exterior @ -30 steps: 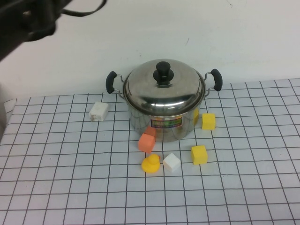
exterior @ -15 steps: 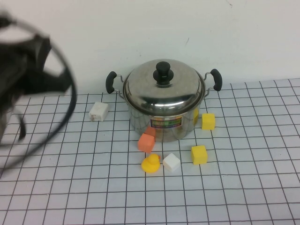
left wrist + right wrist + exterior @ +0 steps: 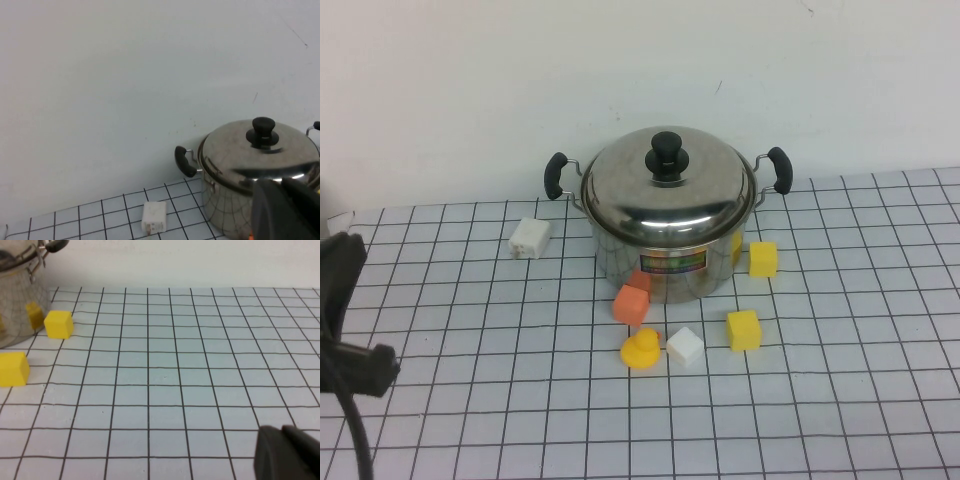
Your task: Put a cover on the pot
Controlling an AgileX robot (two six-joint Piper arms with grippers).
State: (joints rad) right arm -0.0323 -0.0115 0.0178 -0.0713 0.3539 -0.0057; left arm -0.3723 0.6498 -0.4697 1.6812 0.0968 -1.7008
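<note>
— Where's the pot [image 3: 665, 235]?

— Upper centre of the high view, on the gridded tabletop [image 3: 840, 400], lid [image 3: 667, 184] seated on it.

— And the arms?

— Left pincer [image 3: 287, 210] shows as a dark shape low at its frame's edge, right pincer [image 3: 287, 452] likewise; neither is spread. Small blocks sit in front.

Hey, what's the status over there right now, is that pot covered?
Left gripper high above table's left edge, right gripper off to the right, both holding nothing. Pot covered, lid on. Nothing in the way.
</note>
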